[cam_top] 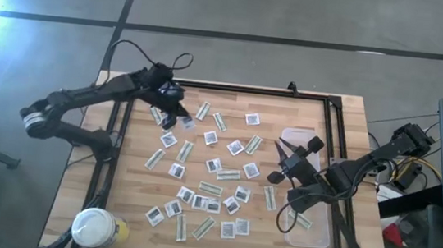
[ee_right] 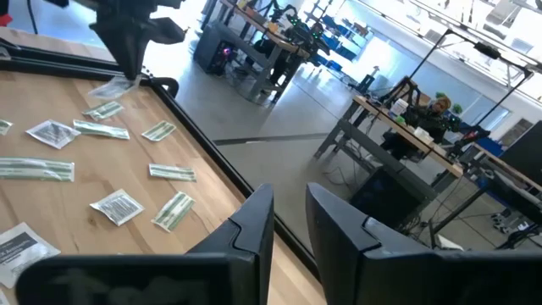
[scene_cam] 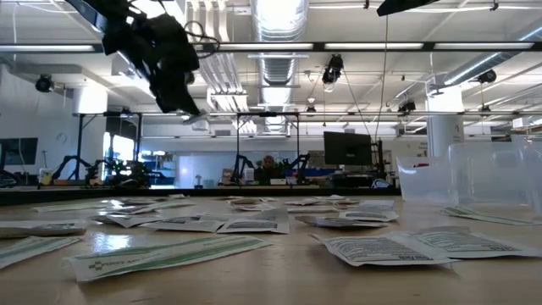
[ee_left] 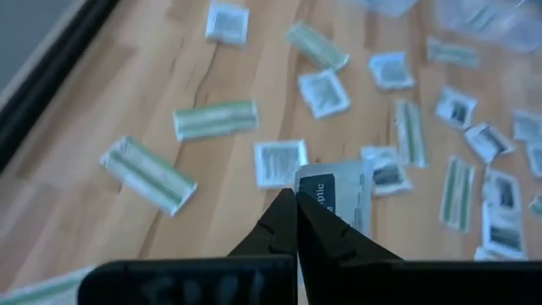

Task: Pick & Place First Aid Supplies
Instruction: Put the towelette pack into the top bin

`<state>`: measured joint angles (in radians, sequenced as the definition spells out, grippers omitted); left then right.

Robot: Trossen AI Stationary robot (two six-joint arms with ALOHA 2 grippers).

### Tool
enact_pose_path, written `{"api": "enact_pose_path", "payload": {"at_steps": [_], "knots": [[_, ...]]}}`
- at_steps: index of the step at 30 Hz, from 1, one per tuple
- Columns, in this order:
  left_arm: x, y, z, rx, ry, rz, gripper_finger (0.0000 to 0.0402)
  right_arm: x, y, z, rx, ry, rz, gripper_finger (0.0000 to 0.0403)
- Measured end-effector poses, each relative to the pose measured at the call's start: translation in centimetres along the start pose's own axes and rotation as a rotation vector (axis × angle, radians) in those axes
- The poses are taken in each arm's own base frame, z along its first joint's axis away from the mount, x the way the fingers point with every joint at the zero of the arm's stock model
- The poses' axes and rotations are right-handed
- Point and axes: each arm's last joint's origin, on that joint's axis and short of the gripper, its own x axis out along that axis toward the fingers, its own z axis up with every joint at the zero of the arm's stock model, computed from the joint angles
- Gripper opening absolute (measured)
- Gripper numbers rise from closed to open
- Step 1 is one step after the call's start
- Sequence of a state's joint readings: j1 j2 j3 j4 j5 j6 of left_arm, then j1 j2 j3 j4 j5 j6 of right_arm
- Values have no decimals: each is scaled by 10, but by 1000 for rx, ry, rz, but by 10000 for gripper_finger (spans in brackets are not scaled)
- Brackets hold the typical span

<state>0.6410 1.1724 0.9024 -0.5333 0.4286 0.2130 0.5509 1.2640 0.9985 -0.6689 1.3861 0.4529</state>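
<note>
**White packet pinched aloft, clear tub across the table**

White with dark print: a square packet [ee_left: 337,193] clamped between the closed fingertips of the left gripper [cam_top: 175,112], hanging off the tips and lifted clear of the wooden table [cam_top: 130,205]. Seen through the left wrist view as a flat sheet standing past the fingers, with its face turned toward the camera and its plane roughly in line with the pinch. Held over the far left part of the table, well above the scattered first aid supplies [cam_top: 208,187], which lie flat across the middle as white squares and pale green-and-white strips.

Judged next: a carry to the clear tub [cam_top: 309,228] at the right edge. From the held packet, that tub lies across the whole spread, toward the right arm's side, with a few strips apparently already inside it. Long reach for the left arm, then.

Right gripper [cam_top: 283,165] hovering just beside the tub's inner wall, fingers parted and empty, far nearer the tub than the left one. Possible crowding there, should both arms meet over the tub.

White-lidded jar [cam_top: 95,228] at the near left corner, well apart from all this.
</note>
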Motion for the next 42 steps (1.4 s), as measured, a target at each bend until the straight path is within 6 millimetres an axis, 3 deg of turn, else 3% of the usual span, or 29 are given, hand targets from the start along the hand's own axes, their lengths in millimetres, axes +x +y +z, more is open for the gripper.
{"api": "enact_pose_path", "payload": {"at_steps": [15,23,33,42], "knots": [[3,-56,16,152,-192,-72,0,0,0,0,13,1,5,67],[10,-78,24,176,-317,-87,0,0,4,-1,-1,61,132,69],[23,-94,16,154,-394,-61,0,-1,10,2,59,105,270,68],[30,-109,7,117,-568,-138,0,-2,23,-3,160,136,459,68]]}}
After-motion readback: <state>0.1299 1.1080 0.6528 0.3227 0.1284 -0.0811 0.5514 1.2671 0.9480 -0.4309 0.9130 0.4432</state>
